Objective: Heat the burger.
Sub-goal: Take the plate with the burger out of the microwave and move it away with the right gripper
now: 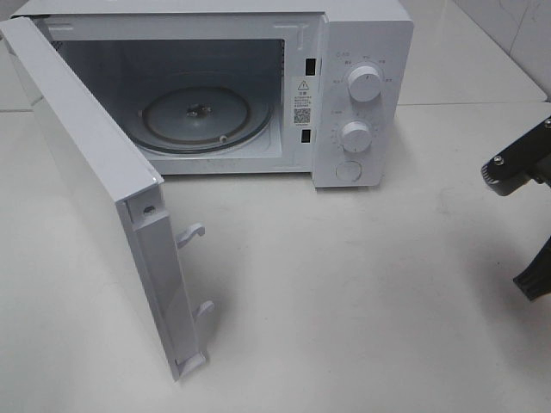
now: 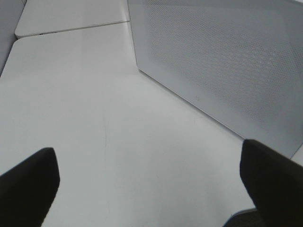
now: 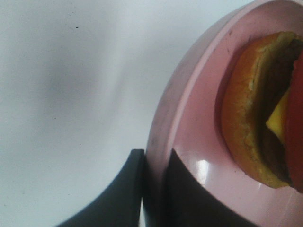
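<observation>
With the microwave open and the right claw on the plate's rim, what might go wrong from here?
1. The right claw pinches only the rim of the pink plate; the plate may tilt and the burger slide off.
2. The microwave door juts forward over the table; a carried plate might clip it or the opening's edge.
3. The left claw sits open close beside that door and may bump it.

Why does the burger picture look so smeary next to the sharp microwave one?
Right wrist view: the burger and pink plate sit very close to the lens, so edges go soft, with a glare spot on the plate. Exterior high view: even light, the microwave sharp. Left wrist view: the tool's fingers are dark blurs.
</observation>
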### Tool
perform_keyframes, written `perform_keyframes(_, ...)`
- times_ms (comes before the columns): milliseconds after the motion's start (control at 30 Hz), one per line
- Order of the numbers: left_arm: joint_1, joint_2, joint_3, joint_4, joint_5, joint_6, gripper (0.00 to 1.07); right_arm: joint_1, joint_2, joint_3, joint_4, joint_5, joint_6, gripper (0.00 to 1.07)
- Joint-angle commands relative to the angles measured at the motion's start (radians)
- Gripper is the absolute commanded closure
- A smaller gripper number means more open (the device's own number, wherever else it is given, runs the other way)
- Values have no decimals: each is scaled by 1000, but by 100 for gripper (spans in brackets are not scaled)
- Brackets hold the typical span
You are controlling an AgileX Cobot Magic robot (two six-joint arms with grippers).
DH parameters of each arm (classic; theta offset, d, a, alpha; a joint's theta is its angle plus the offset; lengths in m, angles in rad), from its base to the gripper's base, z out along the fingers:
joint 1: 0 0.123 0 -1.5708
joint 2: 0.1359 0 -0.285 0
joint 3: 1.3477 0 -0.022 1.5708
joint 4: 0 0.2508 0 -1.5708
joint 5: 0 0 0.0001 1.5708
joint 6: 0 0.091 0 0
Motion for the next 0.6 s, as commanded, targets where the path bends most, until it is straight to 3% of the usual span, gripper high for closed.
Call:
perform_keyframes(33, 0, -19, 2, -7, -3, -4, 10, -3, 43, -11, -70, 37, 52, 107)
perform_keyframes(600, 0, -19, 2, -7, -3, -4, 10, -3, 272, -11, -71, -64, 253, 106)
